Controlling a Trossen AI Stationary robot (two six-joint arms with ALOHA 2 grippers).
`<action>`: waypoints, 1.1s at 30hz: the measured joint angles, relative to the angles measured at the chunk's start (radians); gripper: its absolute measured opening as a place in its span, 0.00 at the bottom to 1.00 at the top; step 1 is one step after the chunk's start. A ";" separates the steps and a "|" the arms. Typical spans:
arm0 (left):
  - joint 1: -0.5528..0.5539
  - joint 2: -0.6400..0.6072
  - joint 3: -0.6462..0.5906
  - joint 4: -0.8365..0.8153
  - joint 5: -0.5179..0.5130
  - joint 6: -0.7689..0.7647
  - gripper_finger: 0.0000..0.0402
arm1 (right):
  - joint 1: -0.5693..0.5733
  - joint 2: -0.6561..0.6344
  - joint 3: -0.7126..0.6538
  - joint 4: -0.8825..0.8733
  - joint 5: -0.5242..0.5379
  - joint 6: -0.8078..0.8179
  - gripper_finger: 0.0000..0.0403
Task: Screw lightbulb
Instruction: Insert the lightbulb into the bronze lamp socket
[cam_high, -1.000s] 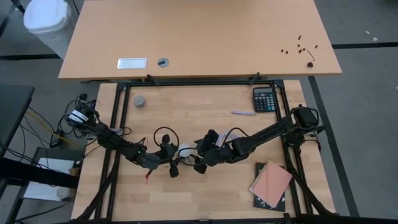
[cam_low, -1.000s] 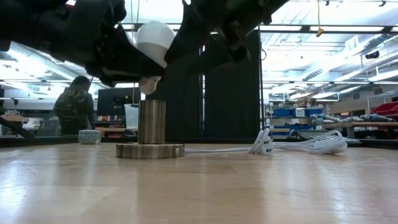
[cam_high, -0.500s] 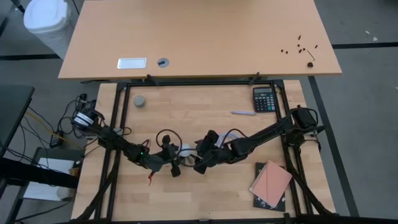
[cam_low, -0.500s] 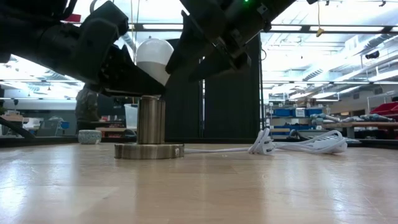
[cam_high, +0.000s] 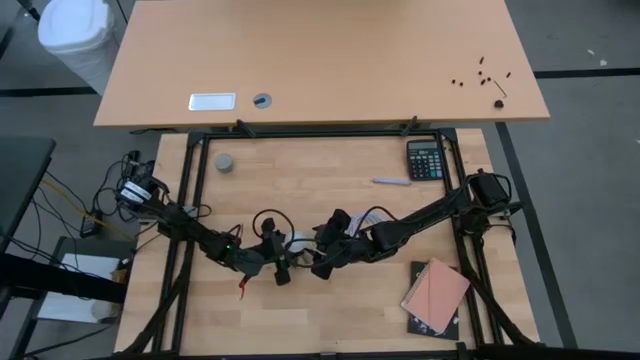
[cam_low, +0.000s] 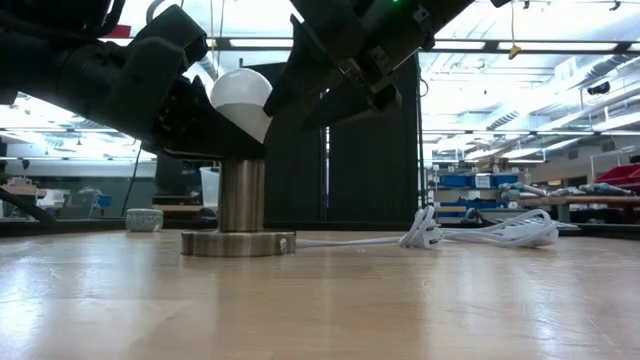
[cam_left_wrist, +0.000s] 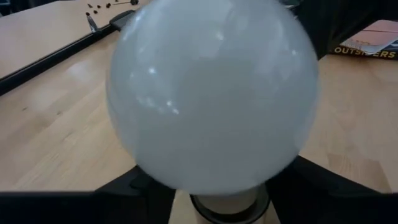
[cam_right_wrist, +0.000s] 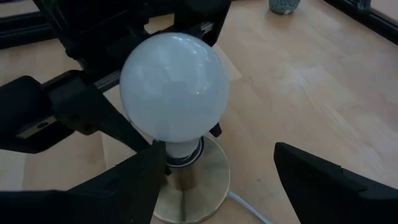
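Observation:
The white lightbulb (cam_low: 240, 98) stands on top of the brass socket post (cam_low: 242, 195), which rises from a round disc base (cam_low: 238, 242). It also shows in the high view (cam_high: 298, 241) and the right wrist view (cam_right_wrist: 174, 87). Its grey screw end is hidden at the socket's mouth. My left gripper (cam_high: 286, 250) is opening around the bulb and shows as the dark mass left of it in the low view (cam_low: 150, 90). My right gripper (cam_right_wrist: 217, 158) is open beside the bulb on its right (cam_high: 318, 258). One of its fingers (cam_right_wrist: 134, 180) stands close to the socket; whether it touches, I cannot tell. My left gripper has the lightbulb's neck (cam_left_wrist: 229, 204), just under the globe, between its two fingers (cam_right_wrist: 115, 127). The fingers come about level from the table's left. The bulb leans a little, and its lower end sits in the mouth of the socket post (cam_right_wrist: 181, 163).
A white cord (cam_low: 480, 232) runs from the base toward the right. A small grey cap (cam_high: 225, 162), a calculator (cam_high: 425, 158) and a pen (cam_high: 390, 181) lie at the far side. Notebooks (cam_high: 435, 295) lie at the near right.
My left gripper has gone down with the lightbulb. The bulb was held tilted above the socket post with its screw end showing. Its lower end now sits in the post's mouth, and it stands more upright.

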 joint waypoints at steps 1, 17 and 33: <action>0.000 0.000 0.000 0.000 0.000 0.000 0.58 | 0.000 0.000 0.000 -0.001 0.000 -0.001 0.77; -0.020 0.000 0.000 0.002 -0.009 0.050 0.66 | 0.009 0.000 0.000 -0.051 -0.006 -0.026 0.77; -0.063 -0.018 0.000 -0.051 -0.082 0.073 0.70 | 0.050 -0.059 0.000 -0.137 -0.010 -0.019 0.77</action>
